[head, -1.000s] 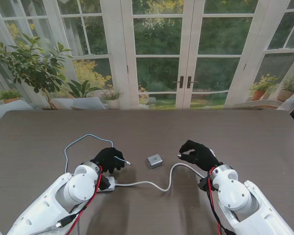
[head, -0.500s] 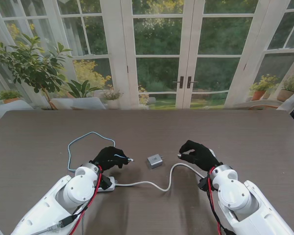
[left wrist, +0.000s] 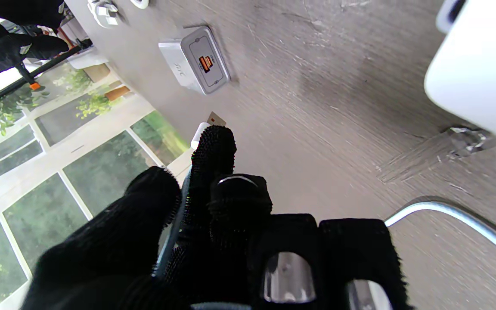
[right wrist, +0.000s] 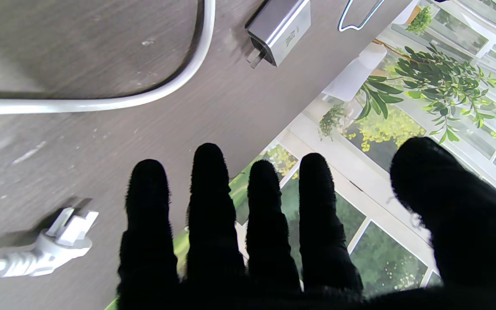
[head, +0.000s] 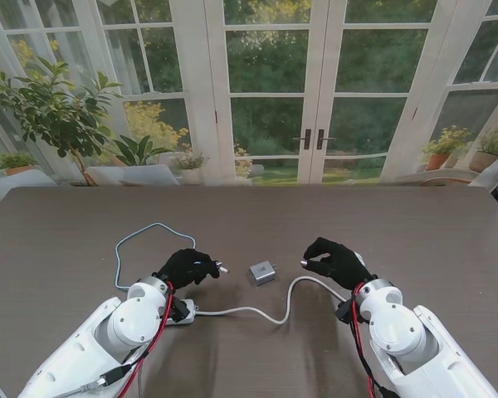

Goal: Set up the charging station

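The charger [head: 263, 272], a small silver cube with an orange port, lies mid-table between the hands. The left hand [head: 186, 267] pinches the USB plug [head: 222, 268] just beside it. The right hand [head: 336, 260] hovers spread, holding nothing. A white cord [head: 270, 312] curves nearer me; the table [head: 415, 224] beyond is open.

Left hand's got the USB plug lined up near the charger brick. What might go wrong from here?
1. The charger brick lies loose on the table, unheld; the plug may just push it away.
2. The left hand pinches only the plug's end, so it may twist.
3. The right hand is open beside it, not bracing.
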Available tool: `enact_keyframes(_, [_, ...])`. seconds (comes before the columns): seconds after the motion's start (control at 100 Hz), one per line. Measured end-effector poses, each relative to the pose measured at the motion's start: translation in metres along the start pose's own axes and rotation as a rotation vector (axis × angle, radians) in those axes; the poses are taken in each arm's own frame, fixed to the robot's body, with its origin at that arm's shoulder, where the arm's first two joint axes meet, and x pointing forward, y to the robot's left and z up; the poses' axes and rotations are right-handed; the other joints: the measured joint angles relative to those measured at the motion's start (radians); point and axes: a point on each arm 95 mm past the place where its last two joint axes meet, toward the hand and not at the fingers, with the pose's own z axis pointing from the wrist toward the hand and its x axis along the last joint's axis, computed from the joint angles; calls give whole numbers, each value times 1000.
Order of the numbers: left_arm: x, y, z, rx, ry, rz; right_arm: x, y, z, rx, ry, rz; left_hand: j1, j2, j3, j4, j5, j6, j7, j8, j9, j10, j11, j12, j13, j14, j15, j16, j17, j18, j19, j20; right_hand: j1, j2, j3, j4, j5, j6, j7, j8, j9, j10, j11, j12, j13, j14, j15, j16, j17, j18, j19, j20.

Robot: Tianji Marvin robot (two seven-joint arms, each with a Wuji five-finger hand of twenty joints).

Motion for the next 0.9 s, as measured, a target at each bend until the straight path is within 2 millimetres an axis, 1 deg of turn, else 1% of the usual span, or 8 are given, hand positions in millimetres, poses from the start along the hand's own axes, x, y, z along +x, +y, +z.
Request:
enact_keyframes(0.19, [1,1,-1,-23,18,50,0,0,0,1,0,1,12,8,-9,-1,-1,-4,-1,6,0,-4,-7,-3,0,-5,1,0,0,-1,0,-14,0,0,0,0,0,0,0,0,22,0,-4,0,0,0,0,0,0,0,0,1])
enact_keyframes(0.25, [0,1,-1,-32,26,77,0,0,0,1,0,2,50,8,-13,-3,-14,-3,28,31,0,1,-155,-51,1,-5,-5,-14,0,5,0,-134,0,0,0,0,0,0,0,0,22,0,-6,0,0,0,0,0,0,0,-1,6])
enact_keyframes(0.34, [-1,-2,-4,-55,34,68,0,0,0,0,-1,3,105,8,-33,-3,-39,51,99,75,1,93,-358,-25,-9,126,-194,-91,-7,167,0,-437,0,0,0,0,0,0,0,0,22,0,-7,0,0,0,0,0,0,0,-1,8])
enact_keyframes(0.41, [1,-5,-9,-95,39,54,0,0,0,0,-1,3,126,8,-33,-3,-51,81,149,95,-44,170,-488,-22,-30,277,-534,-151,-91,398,-108,-600,0,0,0,0,0,0,0,0,22,0,-7,0,0,0,0,0,1,0,-2,8])
enact_keyframes(0.47, [3,-8,-14,-118,46,48,0,0,0,0,-1,3,139,0,-10,-23,-52,109,168,89,-160,212,-562,7,-181,350,-745,-89,-303,463,-282,-559,0,0,0,0,0,0,0,0,22,1,-7,0,0,0,0,0,1,0,-2,8])
enact_keyframes(0.6, [3,-14,-23,-131,55,18,0,0,0,0,-1,3,271,-2,-80,-24,-52,209,63,4,-287,270,-661,173,-413,408,-913,-49,-650,467,-551,-477,0,0,0,0,0,0,0,0,23,1,-7,0,0,0,0,0,1,0,-2,9])
enact_keyframes(0.76, [-2,-18,-30,-117,84,14,0,0,0,3,-1,4,310,-65,-33,-25,-26,227,-23,-52,-237,286,-645,180,-344,414,-911,-62,-646,476,-580,-476,0,0,0,0,0,0,0,0,24,1,-7,0,0,1,0,0,1,0,-14,10])
enact_keyframes(0.9, [-4,-19,-32,-96,79,-11,0,-1,1,9,0,4,290,-101,58,-27,15,233,-51,51,-155,294,-581,47,-237,434,-852,-75,-545,516,-543,-461,0,0,0,0,0,0,0,0,24,1,-7,0,0,2,0,0,1,0,-14,10])
